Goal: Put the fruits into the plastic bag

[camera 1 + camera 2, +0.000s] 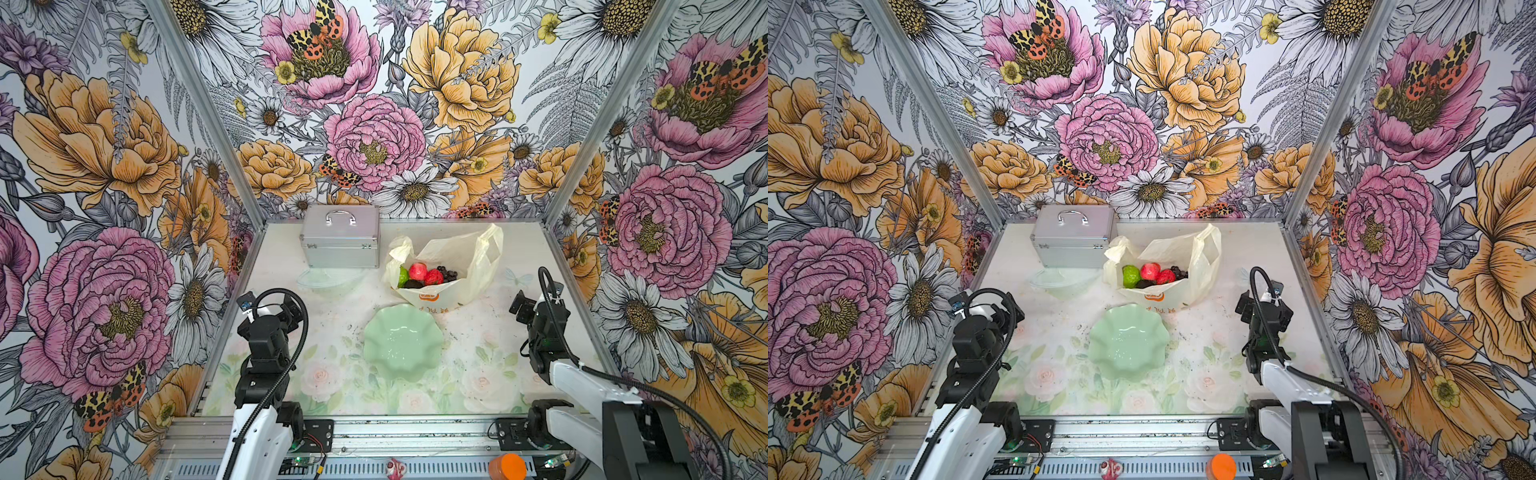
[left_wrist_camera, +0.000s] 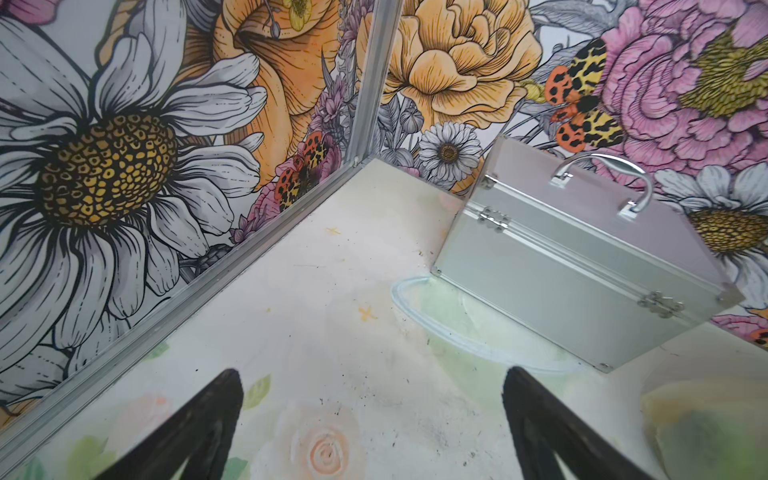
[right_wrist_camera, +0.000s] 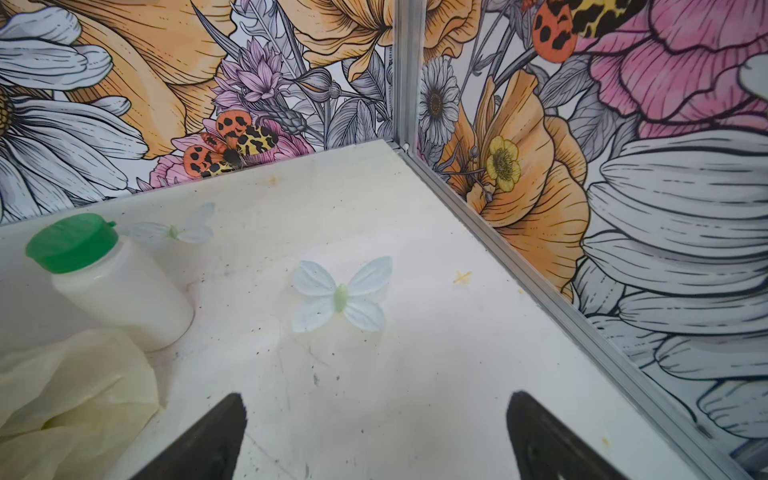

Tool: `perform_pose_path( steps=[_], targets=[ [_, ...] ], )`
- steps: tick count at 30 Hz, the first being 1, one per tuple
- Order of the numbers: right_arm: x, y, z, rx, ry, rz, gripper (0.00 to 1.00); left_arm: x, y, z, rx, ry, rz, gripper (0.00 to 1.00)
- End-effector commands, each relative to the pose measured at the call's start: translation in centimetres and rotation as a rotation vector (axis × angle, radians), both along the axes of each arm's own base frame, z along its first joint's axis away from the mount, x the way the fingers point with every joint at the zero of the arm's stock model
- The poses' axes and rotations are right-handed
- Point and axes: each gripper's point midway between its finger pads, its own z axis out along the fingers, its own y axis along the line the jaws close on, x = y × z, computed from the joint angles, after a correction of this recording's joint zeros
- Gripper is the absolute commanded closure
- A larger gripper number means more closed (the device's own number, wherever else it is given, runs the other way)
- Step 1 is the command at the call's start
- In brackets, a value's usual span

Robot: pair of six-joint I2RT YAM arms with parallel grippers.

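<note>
The plastic bag (image 1: 478, 257) (image 1: 1200, 253) lies open at the back of the table, right of the middle. In its mouth sit the fruits: a green ball (image 1: 402, 277), a red-pink apple (image 1: 418, 271), a red berry (image 1: 433, 276), a grape bunch (image 1: 449, 274) and a dark avocado (image 1: 413, 284). My left gripper (image 2: 372, 376) is open over bare table at the left, far from the bag. My right gripper (image 3: 374, 399) is open and empty just right of the bag, whose edge (image 3: 62, 395) shows beside it.
A pale green scalloped bowl (image 1: 402, 349) stands mid-table, in front of the bag. A silver case (image 1: 340, 241) is at the back left. A white bottle with a green cap (image 3: 120, 286) stands behind the bag. Walls close three sides.
</note>
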Motion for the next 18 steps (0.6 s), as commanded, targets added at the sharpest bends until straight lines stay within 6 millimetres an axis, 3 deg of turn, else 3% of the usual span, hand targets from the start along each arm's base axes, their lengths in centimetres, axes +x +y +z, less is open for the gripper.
perform_pose_path(
  steps=[1, 6, 13, 18],
  targets=[
    [3.2, -0.3, 3.6, -0.004, -0.158, 0.029, 0.01, 2.0, 0.1, 0.2, 0.026, -0.043, -0.032, 0.01],
    [4.8, -0.7, 2.0, 0.002, -0.129, 0.038, 0.00, 4.1, -0.3, -3.1, 0.070, 0.052, -0.089, 0.01],
    [6.0, -0.8, 1.6, -0.004, -0.058, 0.026, 0.01, 7.4, -0.2, -5.6, 0.008, 0.113, -0.093, 0.01],
    [5.3, -0.1, 2.0, -0.021, -0.112, 0.059, 0.00, 10.5, -1.0, -4.9, 0.087, 0.060, -0.141, 0.01]
  ],
)
